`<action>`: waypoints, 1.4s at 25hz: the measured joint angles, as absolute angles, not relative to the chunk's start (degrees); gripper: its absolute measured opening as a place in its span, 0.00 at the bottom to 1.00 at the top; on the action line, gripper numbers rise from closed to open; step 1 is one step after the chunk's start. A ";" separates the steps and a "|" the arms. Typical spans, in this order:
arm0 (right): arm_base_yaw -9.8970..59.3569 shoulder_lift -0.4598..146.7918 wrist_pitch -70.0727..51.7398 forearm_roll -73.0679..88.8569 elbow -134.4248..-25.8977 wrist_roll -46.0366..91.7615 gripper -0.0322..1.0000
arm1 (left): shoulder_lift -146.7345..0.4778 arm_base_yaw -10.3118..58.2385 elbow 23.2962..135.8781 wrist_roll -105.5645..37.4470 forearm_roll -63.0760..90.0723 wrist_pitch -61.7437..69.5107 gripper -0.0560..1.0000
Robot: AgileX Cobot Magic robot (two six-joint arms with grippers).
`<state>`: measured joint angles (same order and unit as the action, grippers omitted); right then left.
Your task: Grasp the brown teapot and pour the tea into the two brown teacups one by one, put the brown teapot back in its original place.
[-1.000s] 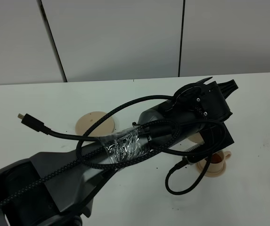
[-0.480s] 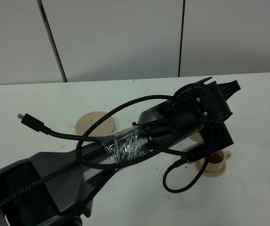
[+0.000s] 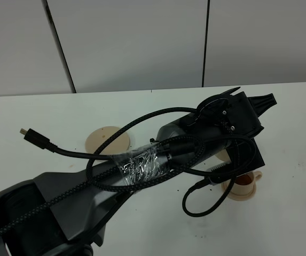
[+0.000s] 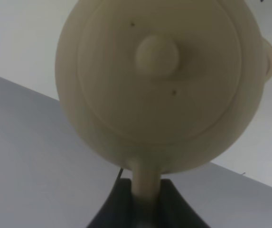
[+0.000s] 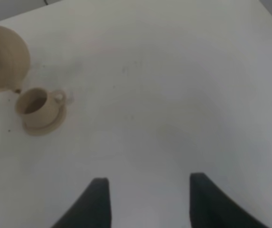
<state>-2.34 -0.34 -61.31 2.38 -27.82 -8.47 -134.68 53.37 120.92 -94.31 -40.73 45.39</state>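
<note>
Left gripper (image 4: 143,216) was pinched on the teapot (image 4: 162,80) handle, pot tipped over the near cup (image 5: 35,105), right gripper (image 5: 145,199) spread and idle; the lid looked loose, so more tilt risked dropping it.

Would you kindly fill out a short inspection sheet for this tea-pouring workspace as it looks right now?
Surface: white table, a few small dark specks.
Teapot: brown teapot held by its handle in the left gripper, lifted above the table.
Teacups: one teacup on its saucer, reddish-brown tea inside; the second is hidden behind the arm.
Original place: wide saucer bare, partly behind the cables.
Clutter: nothing seen.
Grippers: left gripper shut on the teapot handle; right gripper open, empty, above bare table.
Cables: braided cables loop off the left arm; a loose plug sticks out.
Surroundings: grey wall panels.
</note>
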 joint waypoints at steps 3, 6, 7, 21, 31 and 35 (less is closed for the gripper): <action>-2.34 -0.34 -61.31 2.38 -27.82 -8.47 0.40 | -134.68 53.37 120.92 -95.21 -40.66 45.14 0.21; -2.34 -0.34 -61.31 2.38 -27.82 -8.47 0.40 | -134.68 53.37 120.92 -95.39 -40.66 45.02 0.21; -2.34 -0.34 -61.31 2.38 -27.82 -8.47 0.40 | -134.68 53.37 120.92 -95.51 -40.66 45.03 0.21; -2.34 -0.34 -61.31 2.38 -27.82 -8.47 0.40 | -134.68 53.37 120.92 -97.36 -40.66 43.87 0.21; -2.34 -0.34 -61.31 2.38 -27.82 -8.47 0.40 | -135.63 53.37 120.92 -98.34 -41.07 42.67 0.21; -2.34 -0.34 -61.31 2.38 -27.82 -8.47 0.40 | -136.47 53.37 120.92 -98.34 -41.02 42.11 0.21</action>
